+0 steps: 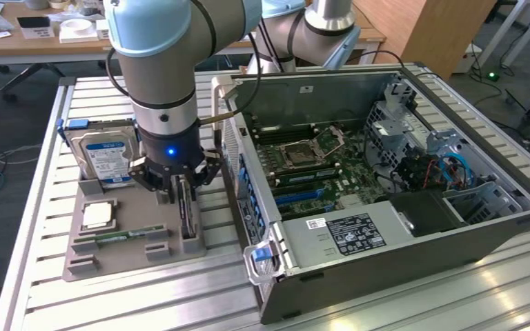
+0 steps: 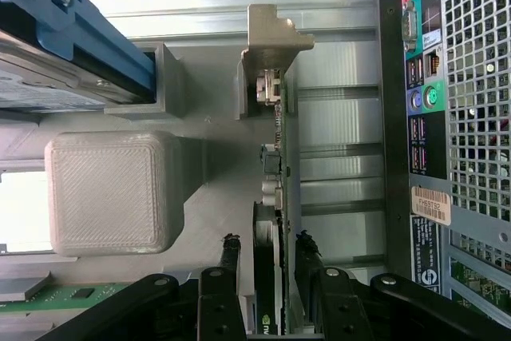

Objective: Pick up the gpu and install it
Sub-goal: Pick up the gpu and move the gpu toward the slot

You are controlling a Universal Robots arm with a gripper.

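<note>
A thin, flat expansion card (image 1: 188,219) with a green circuit board and a black face is seen standing on edge in a slot of a grey plastic holder tray (image 1: 122,248), left of centre in the exterior view. The black two-fingered hand (image 1: 182,193) is lowered over it. In the wrist view its fingers (image 2: 231,253) are set either side of the card with narrow gaps, so nothing is gripped. A silver hard drive (image 1: 104,157) with a blue-white label is held upright higher in the frame. An open grey computer case (image 1: 403,227) is placed on the slatted metal counter (image 1: 108,303), just beside the tray on the exterior view's right.
</note>
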